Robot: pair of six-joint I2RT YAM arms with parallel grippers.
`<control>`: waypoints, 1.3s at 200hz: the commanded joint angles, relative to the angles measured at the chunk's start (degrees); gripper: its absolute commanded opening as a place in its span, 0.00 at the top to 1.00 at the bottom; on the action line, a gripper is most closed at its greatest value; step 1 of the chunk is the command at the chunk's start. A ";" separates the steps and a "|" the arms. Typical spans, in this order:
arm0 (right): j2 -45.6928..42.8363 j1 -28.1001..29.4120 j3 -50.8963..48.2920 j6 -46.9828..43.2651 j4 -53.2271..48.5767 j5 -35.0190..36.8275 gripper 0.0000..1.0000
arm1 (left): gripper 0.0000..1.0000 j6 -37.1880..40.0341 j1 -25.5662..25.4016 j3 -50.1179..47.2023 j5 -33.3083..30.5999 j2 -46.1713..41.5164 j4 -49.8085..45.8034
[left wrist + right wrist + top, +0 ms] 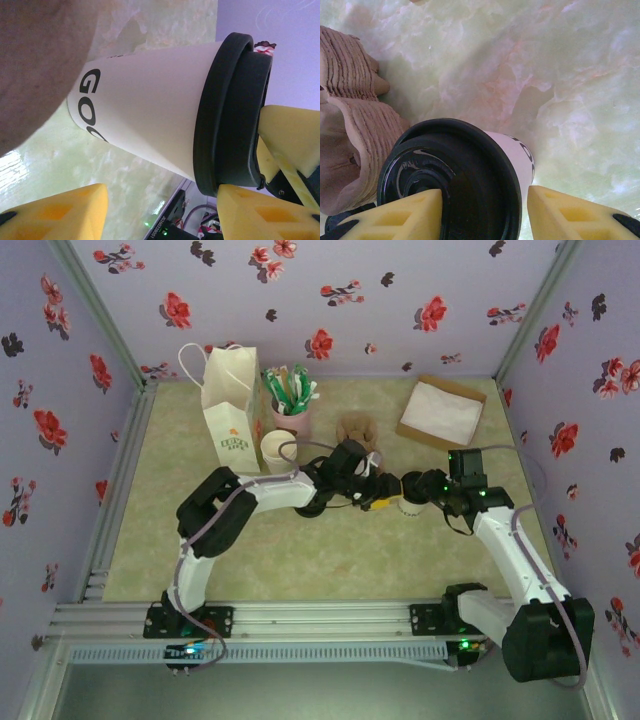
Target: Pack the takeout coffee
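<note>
Cup (145,110) upright just beside carrier (350,125), left end effector (161,196) released, straddling its side; right end effector (485,192) over lid (445,170), grasp can't tell.

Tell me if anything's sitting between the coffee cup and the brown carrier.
Nothing lies on the table between them: in the right wrist view the takeout coffee is close beside the pulp carrier, bare surface between. From above, the left gripper hangs near that gap and may crowd the move.

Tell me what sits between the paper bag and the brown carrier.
The pink sachet cup and the cream cup stack, seen in the top view.
</note>
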 commanded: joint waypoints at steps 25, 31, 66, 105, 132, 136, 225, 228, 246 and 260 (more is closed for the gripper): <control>2.02 -0.25 -4.06 1.35 -4.80 1.99 0.52 | 0.40 -1.18 0.26 1.98 1.35 1.04 2.40; 1.91 -0.24 -4.15 1.51 -4.79 1.98 0.52 | 0.40 -1.25 0.26 1.98 1.35 0.93 2.46; 1.26 -0.28 -4.81 1.98 -4.72 1.81 0.52 | 0.40 -0.92 -0.08 2.97 1.56 1.56 1.34; 0.16 -0.21 -5.28 2.59 -5.14 1.63 0.52 | 0.42 -0.13 -0.45 3.08 2.31 2.42 0.31; -0.78 -0.24 -5.98 3.03 -5.23 1.98 0.52 | 0.42 2.43 -0.70 3.33 2.45 2.09 -2.91; -0.87 -0.27 -6.09 3.10 -5.23 1.98 0.52 | 0.43 2.69 -0.71 3.26 2.49 2.02 -3.14; -1.21 -0.16 -7.82 4.92 -4.01 1.63 0.52 | 0.40 3.04 -0.62 4.46 2.38 3.36 -4.39; -1.24 -0.17 -7.89 5.03 -3.96 1.63 0.52 | 0.39 3.04 -0.60 4.59 2.32 3.52 -4.43; -1.35 -0.15 -8.59 5.38 -3.52 1.37 0.52 | 0.37 2.71 -0.58 5.31 2.32 4.23 -4.61; -1.32 -0.21 -9.21 5.74 -3.23 1.11 0.52 | 0.37 2.64 -0.51 5.69 2.38 4.44 -4.61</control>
